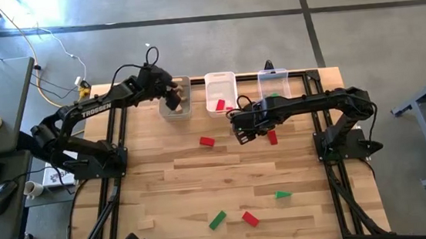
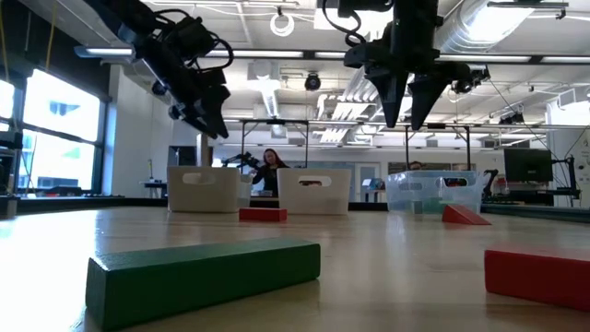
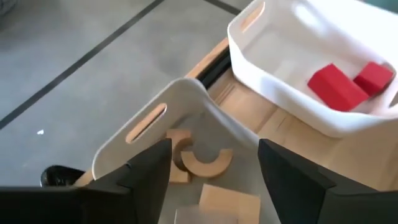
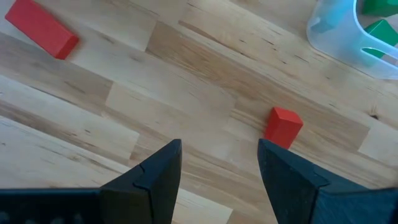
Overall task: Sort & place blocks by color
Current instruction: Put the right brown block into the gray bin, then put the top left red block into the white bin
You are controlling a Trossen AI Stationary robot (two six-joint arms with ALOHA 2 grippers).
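Note:
My left gripper (image 1: 173, 100) (image 3: 214, 174) hangs open above the left white bin (image 3: 155, 118), where plain wood blocks (image 3: 202, 162) lie, one of them an arch. My right gripper (image 1: 243, 132) (image 4: 219, 168) is open over bare table, pointing down, with a small red block (image 4: 283, 126) (image 1: 272, 137) standing just beside it, toward the table's right. A red brick (image 4: 42, 28) (image 1: 206, 142) lies flat to its left. Near the front edge lie a green brick (image 1: 218, 220), a red block (image 1: 249, 219) and a green wedge (image 1: 283, 194).
Three bins stand in a row at the far edge: the left one (image 1: 175, 107), the middle one (image 1: 219, 79) holding red blocks (image 3: 348, 84), the clear right one (image 1: 272, 75) (image 4: 336, 37) holding green blocks. Two red blocks lie between the bins and the near blocks. A person shows in the room behind.

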